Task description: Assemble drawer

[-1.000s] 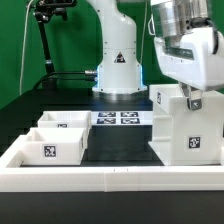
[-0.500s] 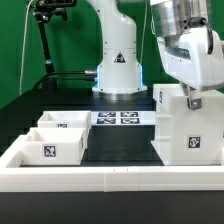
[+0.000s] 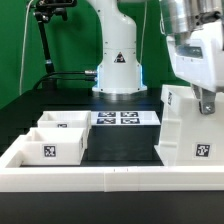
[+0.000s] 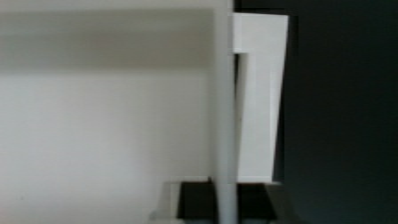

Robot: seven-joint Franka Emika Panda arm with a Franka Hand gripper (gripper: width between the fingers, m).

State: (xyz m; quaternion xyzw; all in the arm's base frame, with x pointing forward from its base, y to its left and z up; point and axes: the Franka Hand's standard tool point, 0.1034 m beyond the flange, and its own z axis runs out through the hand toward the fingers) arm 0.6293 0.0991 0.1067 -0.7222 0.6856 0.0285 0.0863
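The large white hollow drawer shell [image 3: 188,130] stands at the exterior view's right and leans a little, with a tag on its front face. My gripper [image 3: 207,100] comes down onto its top edge and is shut on one wall of the shell. In the wrist view the thin white wall [image 4: 224,120] runs between the dark fingers [image 4: 196,200] of the gripper [image 4: 226,202]. Two small white trays [image 3: 65,123] [image 3: 50,146] with tags sit one behind the other at the exterior view's left.
The marker board [image 3: 122,118] lies flat at the back centre by the robot base [image 3: 118,70]. A long low white border wall [image 3: 100,178] runs along the front and the left side. Dark table surface [image 3: 118,145] lies between the trays and the shell.
My gripper and the drawer shell have shifted toward the exterior view's right, and the shell now leans slightly. The trays have not moved.
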